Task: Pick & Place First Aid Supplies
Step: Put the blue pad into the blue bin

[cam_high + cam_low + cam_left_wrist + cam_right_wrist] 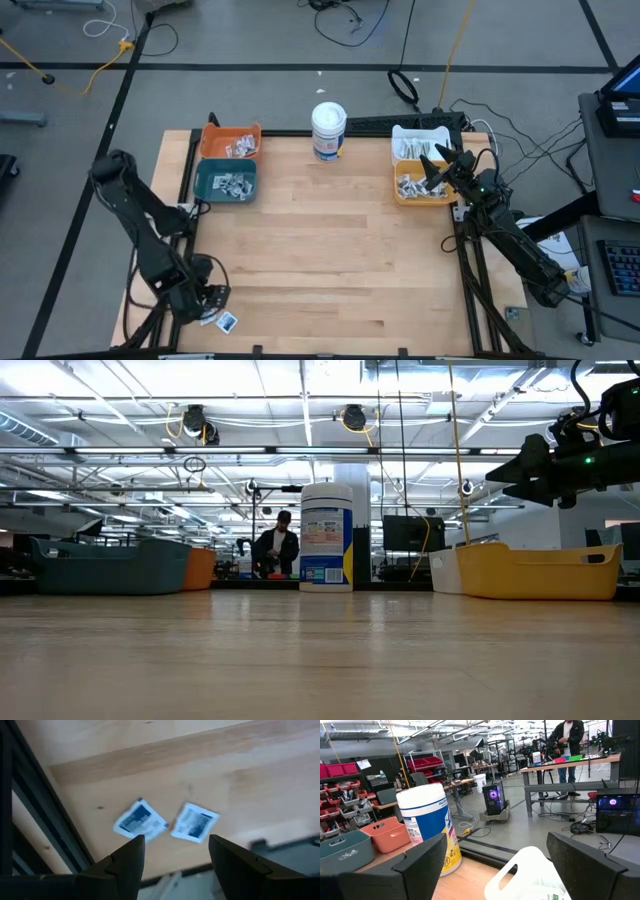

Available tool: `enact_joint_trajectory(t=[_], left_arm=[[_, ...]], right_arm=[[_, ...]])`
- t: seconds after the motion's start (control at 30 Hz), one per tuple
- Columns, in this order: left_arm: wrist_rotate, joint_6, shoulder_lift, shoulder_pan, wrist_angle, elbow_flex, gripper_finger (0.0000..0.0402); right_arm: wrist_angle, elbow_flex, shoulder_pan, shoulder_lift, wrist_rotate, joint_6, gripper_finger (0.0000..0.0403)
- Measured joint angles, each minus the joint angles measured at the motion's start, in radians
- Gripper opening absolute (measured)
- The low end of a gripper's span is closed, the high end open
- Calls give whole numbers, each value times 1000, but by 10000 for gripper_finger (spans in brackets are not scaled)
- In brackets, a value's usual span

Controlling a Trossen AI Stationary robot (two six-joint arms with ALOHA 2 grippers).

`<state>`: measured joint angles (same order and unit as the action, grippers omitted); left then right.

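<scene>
Wooden tabletop [320,250]: your high view shows pale planks filling the middle of the frame, bare at centre.
Left gripper [176,851]: at the lower left of your high view, by the table's near corner; fingers parted, nothing between them.
Sachets [141,820]: two white-and-blue square packets lie flat on the wood just beyond those fingers, side by side and nearly touching; their print is too blurred for you to read. Your high view shows only one clearly; the low view shows none.
Right gripper [437,170]: spread wide and empty, over the yellow bin [425,195] at the right of your high view; the low view shows it above that bin's rim.
Bins: teal bin [225,181] and orange bin [231,141] at upper left, both holding small packets; white bin [418,142] behind the yellow one.
Tub [326,536]: white with a blue label, upright at the far edge; its lettering is unreadable.
Beyond: your low view shows a person [276,549] standing in the room behind.
</scene>
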<state>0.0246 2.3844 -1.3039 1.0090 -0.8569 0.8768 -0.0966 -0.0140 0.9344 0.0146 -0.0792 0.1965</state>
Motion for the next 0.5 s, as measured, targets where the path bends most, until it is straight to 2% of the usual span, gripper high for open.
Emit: enact_joint_trajectory(t=[0.13,0.3,0.5], left_arm=[[7,0,-73,1,4,0,223],[72,-24,-168,-1,36,0,223],[112,-45,-281,6,165,0,223]], right_arm=[[0,0,0,0,0,0,337],[0,0,0,0,0,0,337],[0,0,0,0,0,0,337]])
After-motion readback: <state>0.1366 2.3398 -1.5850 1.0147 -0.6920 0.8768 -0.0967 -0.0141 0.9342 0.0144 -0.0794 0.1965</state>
